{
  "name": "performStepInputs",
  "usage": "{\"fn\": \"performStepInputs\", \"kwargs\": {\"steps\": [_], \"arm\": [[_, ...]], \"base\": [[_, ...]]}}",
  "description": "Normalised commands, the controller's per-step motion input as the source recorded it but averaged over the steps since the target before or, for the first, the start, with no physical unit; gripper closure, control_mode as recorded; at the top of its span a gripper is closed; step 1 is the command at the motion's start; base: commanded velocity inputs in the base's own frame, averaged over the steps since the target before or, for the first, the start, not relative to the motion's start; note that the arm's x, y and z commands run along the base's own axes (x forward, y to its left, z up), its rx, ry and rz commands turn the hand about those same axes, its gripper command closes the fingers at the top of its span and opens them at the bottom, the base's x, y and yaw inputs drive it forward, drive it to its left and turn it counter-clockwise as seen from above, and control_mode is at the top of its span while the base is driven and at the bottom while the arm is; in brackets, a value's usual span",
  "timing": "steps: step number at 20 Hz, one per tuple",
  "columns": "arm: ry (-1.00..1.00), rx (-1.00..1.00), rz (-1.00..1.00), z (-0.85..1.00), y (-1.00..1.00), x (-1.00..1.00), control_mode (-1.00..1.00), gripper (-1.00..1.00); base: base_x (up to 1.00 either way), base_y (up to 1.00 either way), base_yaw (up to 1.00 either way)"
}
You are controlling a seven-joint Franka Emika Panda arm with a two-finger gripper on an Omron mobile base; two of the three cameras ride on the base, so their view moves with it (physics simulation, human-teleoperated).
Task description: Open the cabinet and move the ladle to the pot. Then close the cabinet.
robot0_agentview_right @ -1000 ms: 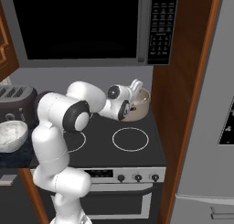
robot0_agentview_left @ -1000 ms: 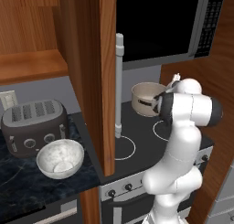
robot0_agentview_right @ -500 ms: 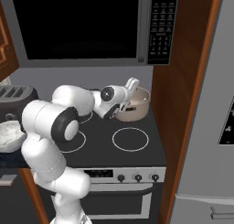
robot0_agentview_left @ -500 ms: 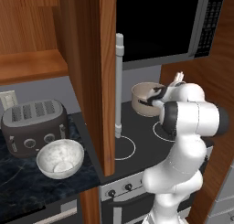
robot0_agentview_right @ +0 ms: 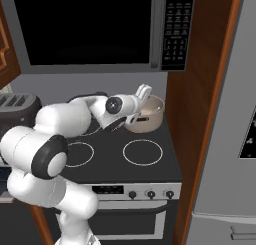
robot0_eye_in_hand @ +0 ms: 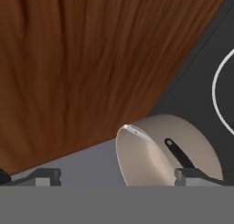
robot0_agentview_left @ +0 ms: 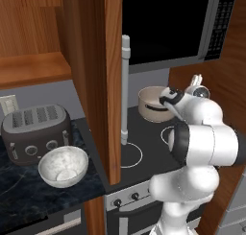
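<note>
The cabinet [robot0_agentview_left: 91, 76] hangs with its door swung wide, edge-on, its long silver handle [robot0_agentview_left: 125, 85] facing the stove. The beige pot [robot0_agentview_left: 153, 103] [robot0_agentview_right: 150, 114] stands on the back right burner. My gripper [robot0_agentview_left: 196, 80] [robot0_agentview_right: 144, 92] hovers just above and beside the pot, open, nothing between its fingers. In the hand view the gripper [robot0_eye_in_hand: 119, 177] looks mostly at the wooden panel, with the pot low and to the right, the right fingertip [robot0_eye_in_hand: 45, 176] over it and the left one off to its left. A thin pale streak [robot0_eye_in_hand: 135, 130] on the pot's rim may be the ladle; I cannot tell for sure.
A dark toaster [robot0_agentview_left: 36, 131] and a white speckled bowl [robot0_agentview_left: 62, 164] sit on the counter left of the door. The black microwave [robot0_agentview_right: 100, 26] hangs over the stove [robot0_agentview_right: 142, 151]. A wooden panel [robot0_agentview_right: 200, 99] and the fridge [robot0_agentview_right: 230, 139] stand to the right.
The hand has stayed by the pot with its jaws open. The arm's elbow has swung down and toward the front of the stove.
</note>
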Motion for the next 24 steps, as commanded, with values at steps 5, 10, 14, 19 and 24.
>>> {"fn": "performStepInputs", "kwargs": {"steps": [5,10,14,19,24], "arm": [[0.01,0.04,-0.02,0.40,0.00,-0.69,-1.00,-1.00],[0.02,0.04,-0.02,0.27,0.01,-0.79,-1.00,-1.00],[0.02,0.02,0.00,0.33,0.12,-0.70,-1.00,-1.00],[0.17,0.04,0.00,0.53,0.13,-0.40,-1.00,-1.00],[0.19,0.00,0.00,0.45,0.10,-0.32,-1.00,-1.00]], "base": [[0.00,0.00,0.00],[0.00,0.00,0.00],[0.00,0.00,0.00],[0.00,0.00,0.00],[0.00,0.00,0.00]]}}
